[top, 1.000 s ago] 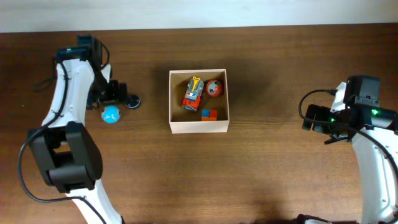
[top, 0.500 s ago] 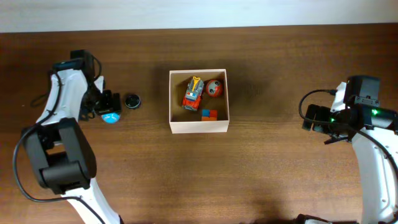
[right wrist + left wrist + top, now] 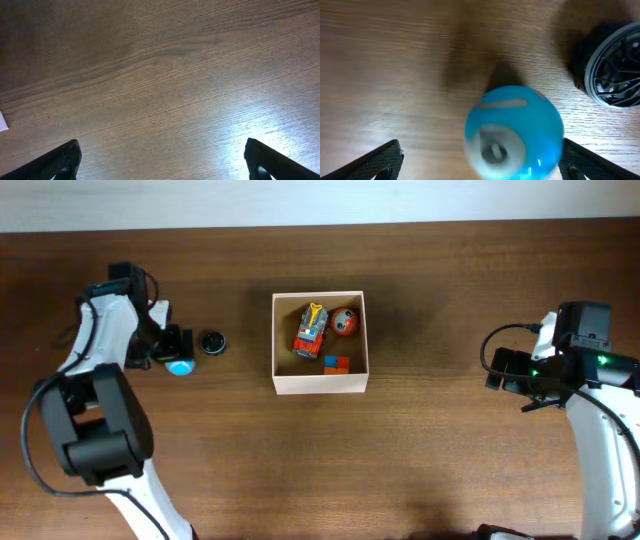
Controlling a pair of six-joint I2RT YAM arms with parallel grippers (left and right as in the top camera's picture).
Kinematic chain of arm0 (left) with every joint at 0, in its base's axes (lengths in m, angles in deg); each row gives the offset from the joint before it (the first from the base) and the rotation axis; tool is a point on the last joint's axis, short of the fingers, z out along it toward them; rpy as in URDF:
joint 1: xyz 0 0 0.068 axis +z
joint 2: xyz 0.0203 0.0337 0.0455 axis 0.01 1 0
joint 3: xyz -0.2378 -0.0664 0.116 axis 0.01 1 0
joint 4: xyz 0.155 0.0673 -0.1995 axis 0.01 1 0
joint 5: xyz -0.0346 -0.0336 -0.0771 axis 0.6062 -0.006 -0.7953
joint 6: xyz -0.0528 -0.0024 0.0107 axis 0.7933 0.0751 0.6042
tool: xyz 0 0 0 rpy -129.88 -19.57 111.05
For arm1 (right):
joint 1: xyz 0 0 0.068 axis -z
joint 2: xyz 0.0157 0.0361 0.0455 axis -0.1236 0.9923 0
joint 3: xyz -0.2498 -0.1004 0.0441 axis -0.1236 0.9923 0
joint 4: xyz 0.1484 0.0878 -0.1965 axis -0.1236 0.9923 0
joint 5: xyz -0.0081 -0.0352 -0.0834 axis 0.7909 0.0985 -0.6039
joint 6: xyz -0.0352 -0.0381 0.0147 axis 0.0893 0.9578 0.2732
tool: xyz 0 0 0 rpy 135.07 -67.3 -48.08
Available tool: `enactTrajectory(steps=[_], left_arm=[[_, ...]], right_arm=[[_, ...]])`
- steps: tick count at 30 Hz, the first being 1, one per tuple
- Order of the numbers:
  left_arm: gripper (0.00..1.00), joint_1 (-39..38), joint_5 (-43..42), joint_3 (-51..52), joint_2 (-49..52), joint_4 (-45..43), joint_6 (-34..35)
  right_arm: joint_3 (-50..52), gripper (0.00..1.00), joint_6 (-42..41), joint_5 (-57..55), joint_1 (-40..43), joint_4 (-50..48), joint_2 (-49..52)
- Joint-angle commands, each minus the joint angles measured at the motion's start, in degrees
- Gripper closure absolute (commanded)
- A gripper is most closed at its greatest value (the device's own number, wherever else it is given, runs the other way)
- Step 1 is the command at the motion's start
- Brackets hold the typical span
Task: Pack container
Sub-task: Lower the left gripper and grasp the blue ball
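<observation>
**Left gripper straddling blue ball, right gripper over bare wood**

Overhead: container sits mid-table, upright, top open. Inside it, a toy truck lies on the left side. An orange ball is just beside it in the far right corner, and coloured blocks sit by the near wall. Left gripper is well left of the container, directly over the blue ball. A black disc lies just beside the ball, between it and the container. Finger spacing isn't readable from up here. Right gripper is well right of the container, over bare table.

Left wrist: this view settles the spacing. The fingers are spread wide with the ball between them. The ball is close against the finger on the picture's right, with a clear gap to the other. Can't tell whether it touches. The ball has a grey-white round patch. The disc, top right, shows a metal ring with wiring inside, detail that the overhead misses.

Right wrist: fingers are wide apart with nothing between them, only wood grain. A white sliver shows at the left edge; can't tell what it is.
</observation>
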Motion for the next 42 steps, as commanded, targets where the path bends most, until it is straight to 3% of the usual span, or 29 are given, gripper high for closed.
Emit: enactTrajectory(steps=[1,11,15,23,32,42], left_arm=[[0.01,0.1,0.5,0.5,4.0,-0.3,-1.7],[0.0,0.1,0.2,0.3,4.4,-1.4,-1.7],[0.2,0.1,0.2,-0.2,4.4,-1.3,-1.7],[0.27,0.1,1.7,-4.8,4.3,2.2,-1.7],[0.53,0.1,1.7,-12.5,4.3,7.1,-1.7],[0.57,-3.3,1.4,-17.9,3.9,13.4,-1.5]], right_arm=[[-0.1,0.01,-0.6,-0.3,0.4,0.0,-0.2],[-0.1,0.01,-0.6,-0.3,0.4,0.0,-0.2],[-0.1,0.01,-0.6,-0.3,0.4,0.0,-0.2],[-0.1,0.01,-0.6,-0.3,0.4,0.0,-0.2],[-0.1,0.01,-0.6,-0.3,0.4,0.0,-0.2],[-0.1,0.01,-0.6,-0.3,0.4,0.0,-0.2]])
